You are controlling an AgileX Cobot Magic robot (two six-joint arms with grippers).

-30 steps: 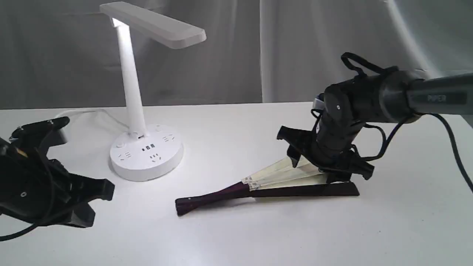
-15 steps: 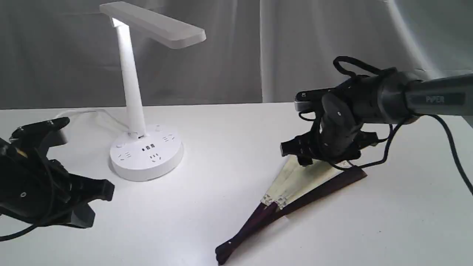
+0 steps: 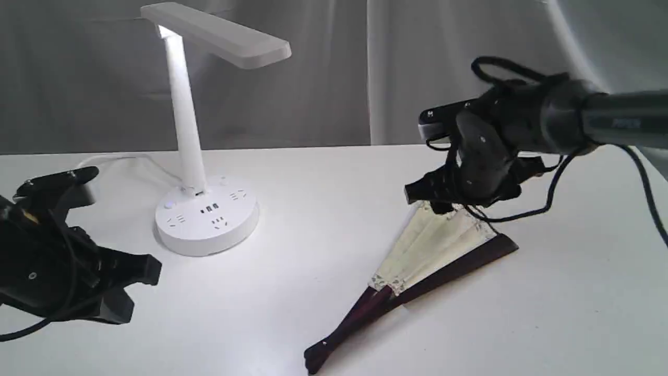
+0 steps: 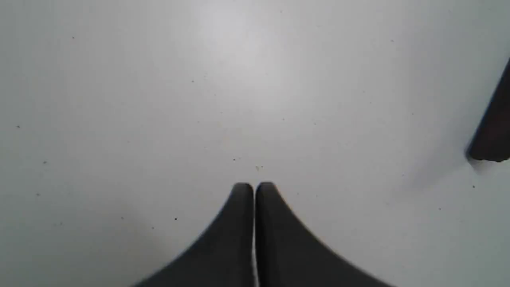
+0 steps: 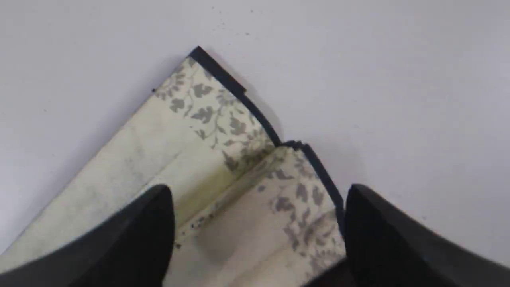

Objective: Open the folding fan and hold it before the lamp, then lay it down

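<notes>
White table [image 3: 334,324] all around, bright in the middle. Nearest, saw the round pivot end [image 3: 313,360] of the folding fan [image 3: 433,250], flat on the table at the front middle. Lay only a little bit open, with a few cream folds beside the dark guard [image 3: 459,267].

At the front left, found the left gripper [image 4: 254,186] low over bare table, jaws pressed together, holding nothing, well apart from the fan.

Further back, found the right gripper [image 5: 259,190] just above the fan's wide end, jaws spread wide, with the flowery border [image 5: 207,107] between them. Gripped nothing. Could not tell about any touch on the paper.

Looked like the opening step, far from done. Best, probably, to pinch a dark wooden guard and not the thin paper. Best to pin the other guard or the pivot down with the left gripper, then swing slowly to keep from tearing a fold.

Behind, on the left, saw the white desk lamp [image 3: 206,214], lit, well apart from the fan. Last, grey curtain [image 3: 469,52] at the back.
</notes>
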